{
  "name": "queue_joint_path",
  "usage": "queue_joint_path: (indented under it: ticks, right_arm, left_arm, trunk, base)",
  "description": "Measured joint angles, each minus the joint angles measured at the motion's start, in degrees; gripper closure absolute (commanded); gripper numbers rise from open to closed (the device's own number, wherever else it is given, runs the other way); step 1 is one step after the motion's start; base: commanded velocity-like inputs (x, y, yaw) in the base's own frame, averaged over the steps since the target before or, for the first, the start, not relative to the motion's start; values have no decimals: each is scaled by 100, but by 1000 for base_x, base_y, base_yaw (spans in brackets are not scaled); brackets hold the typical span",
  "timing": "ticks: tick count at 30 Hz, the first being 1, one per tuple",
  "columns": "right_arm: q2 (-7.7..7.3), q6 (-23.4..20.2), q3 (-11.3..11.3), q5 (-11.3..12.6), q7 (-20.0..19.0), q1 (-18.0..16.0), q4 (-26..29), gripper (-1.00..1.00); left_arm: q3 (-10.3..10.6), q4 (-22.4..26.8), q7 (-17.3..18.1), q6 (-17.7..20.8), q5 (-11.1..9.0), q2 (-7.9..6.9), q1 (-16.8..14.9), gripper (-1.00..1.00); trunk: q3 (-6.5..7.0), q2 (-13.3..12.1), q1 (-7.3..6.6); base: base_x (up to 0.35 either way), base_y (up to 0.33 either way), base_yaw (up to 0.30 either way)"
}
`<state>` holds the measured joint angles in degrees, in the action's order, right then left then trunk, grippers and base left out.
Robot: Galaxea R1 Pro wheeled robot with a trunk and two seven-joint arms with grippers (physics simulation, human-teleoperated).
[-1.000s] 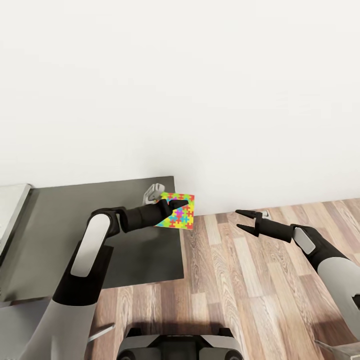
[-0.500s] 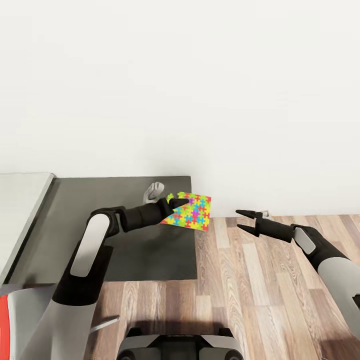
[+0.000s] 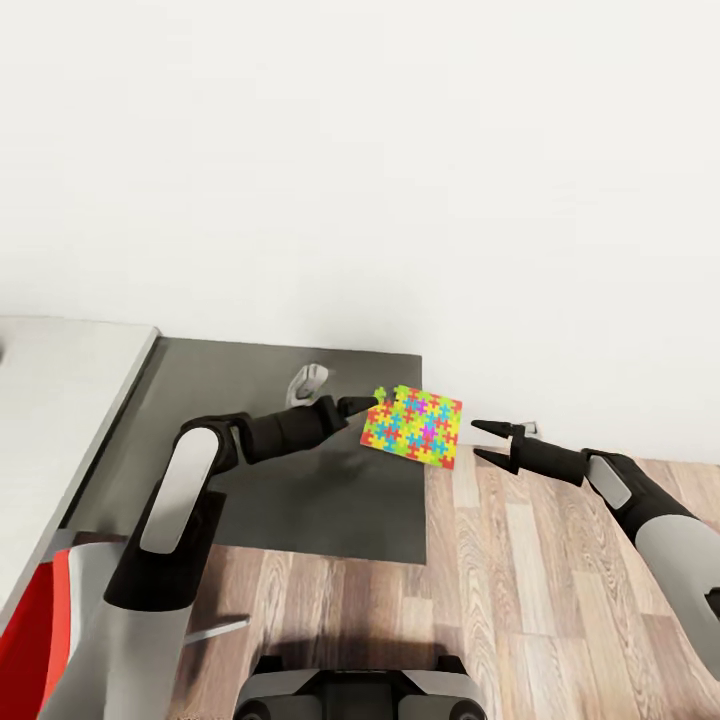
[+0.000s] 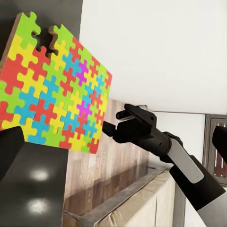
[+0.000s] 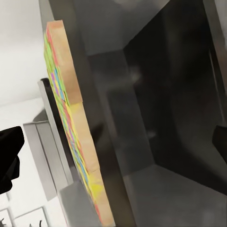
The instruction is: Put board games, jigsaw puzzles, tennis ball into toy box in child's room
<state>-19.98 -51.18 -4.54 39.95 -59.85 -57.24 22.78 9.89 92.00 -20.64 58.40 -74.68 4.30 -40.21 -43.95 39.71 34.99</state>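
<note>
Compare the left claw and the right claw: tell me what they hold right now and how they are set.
The left claw is open and holds nothing; the right claw is also open and holds nothing. The left claw hangs over the low dark grey cabinet, while the right claw hangs over the wood-plank floor. Both have black fingers and point toward the puzzle from opposite sides.

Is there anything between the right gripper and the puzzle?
Nothing visible. The left gripper holds nothing; the puzzle lies at the edge of the dark cabinet. The right gripper is open, beside the puzzle with only open air between them.
</note>
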Motion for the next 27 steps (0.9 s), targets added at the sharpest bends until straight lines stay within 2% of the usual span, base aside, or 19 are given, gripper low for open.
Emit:
queue_joint_path:
  ticks: [27]
  right_arm:
    - [18, 28, -2, 0, 0, 6, 1, -100]
  left_arm:
    - [-2, 1, 5, 0, 0, -2, 0, -100]
  trunk:
    - [0, 0, 0]
  base:
    - [0, 0, 34]
